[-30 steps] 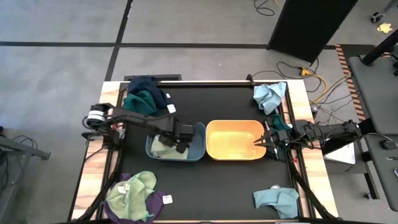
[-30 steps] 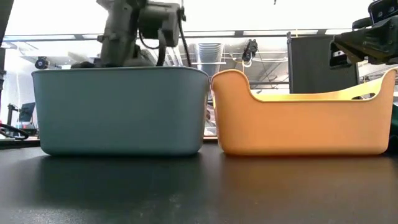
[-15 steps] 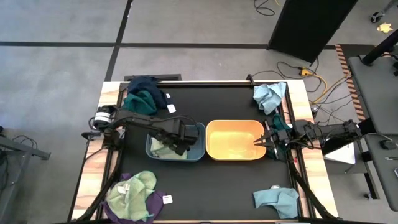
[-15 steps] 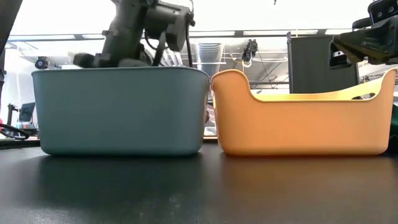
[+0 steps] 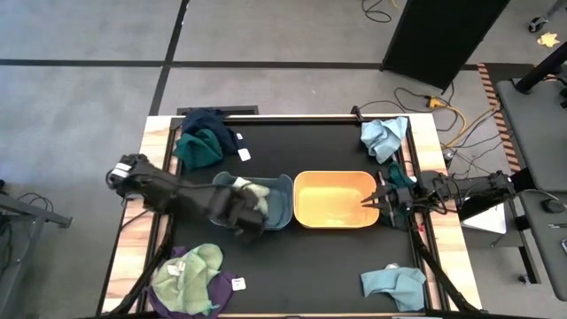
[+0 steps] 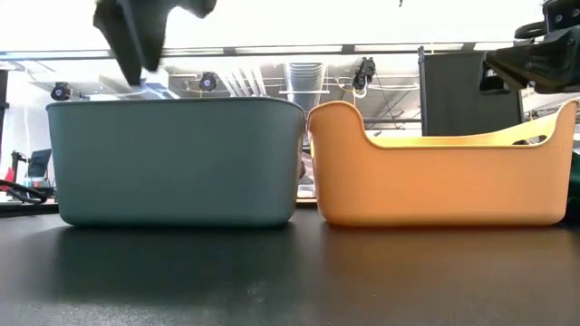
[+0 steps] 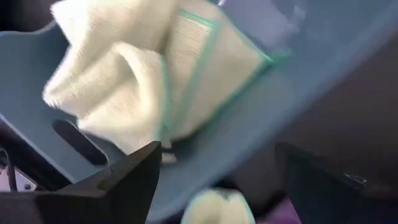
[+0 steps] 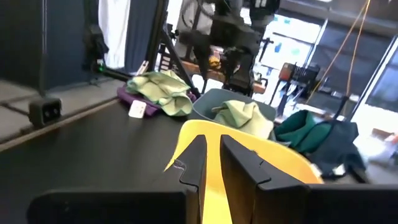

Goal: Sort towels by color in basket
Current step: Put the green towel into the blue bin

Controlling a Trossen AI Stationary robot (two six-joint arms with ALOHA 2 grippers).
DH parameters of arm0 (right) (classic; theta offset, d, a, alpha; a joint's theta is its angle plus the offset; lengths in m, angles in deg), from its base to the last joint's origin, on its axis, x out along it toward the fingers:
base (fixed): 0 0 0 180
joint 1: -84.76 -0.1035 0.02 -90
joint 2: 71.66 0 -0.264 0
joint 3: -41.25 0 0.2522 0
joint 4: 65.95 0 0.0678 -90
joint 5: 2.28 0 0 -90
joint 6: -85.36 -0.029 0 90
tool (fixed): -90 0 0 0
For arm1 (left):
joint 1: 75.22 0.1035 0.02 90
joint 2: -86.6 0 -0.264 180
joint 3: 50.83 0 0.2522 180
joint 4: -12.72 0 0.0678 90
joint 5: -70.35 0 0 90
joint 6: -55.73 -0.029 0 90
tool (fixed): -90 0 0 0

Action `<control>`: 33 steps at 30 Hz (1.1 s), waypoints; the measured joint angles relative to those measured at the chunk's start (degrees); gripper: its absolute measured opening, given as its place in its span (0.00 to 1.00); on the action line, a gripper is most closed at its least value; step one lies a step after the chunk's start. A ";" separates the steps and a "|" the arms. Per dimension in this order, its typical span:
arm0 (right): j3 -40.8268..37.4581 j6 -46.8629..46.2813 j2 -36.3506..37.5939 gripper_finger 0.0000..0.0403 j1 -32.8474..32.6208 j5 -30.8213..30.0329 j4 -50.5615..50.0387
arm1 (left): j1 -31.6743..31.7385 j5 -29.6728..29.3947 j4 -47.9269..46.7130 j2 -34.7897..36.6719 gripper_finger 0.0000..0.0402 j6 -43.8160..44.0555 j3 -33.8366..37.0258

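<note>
A pale green towel (image 5: 249, 190) lies crumpled on the floor of the blue tub (image 5: 282, 206); the left wrist view shows it too (image 7: 143, 81). My left gripper (image 5: 245, 219) is open and empty above the tub's near rim, its fingers (image 7: 134, 180) set wide apart. The yellow tub (image 5: 337, 182) stands to the right of the blue one. My right gripper (image 5: 377, 200) hovers at the yellow tub's right end, its fingers (image 8: 194, 163) almost together, touching nothing. Other towels lie on the table: navy and teal (image 5: 204, 142), light blue (image 5: 385, 137), light blue (image 5: 394, 283), green on purple (image 5: 190, 276).
The two tubs stand side by side in the middle of the black table (image 5: 310, 257). Towel piles lie near all four corners. Bare table shows in front of the tubs and behind them. Cables (image 5: 443, 111) lie on the floor beyond the far right corner.
My left gripper has drawn back out of the blue tub toward the table's near edge and has risen above the rim. The pale green towel stays in the tub and shows more fully now. My right arm has kept still.
</note>
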 joint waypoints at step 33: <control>0.00 2.30 -0.28 0.10 0.00 0.04 2.17 | -28.98 34.09 16.99 -0.84 0.55 45.34 23.19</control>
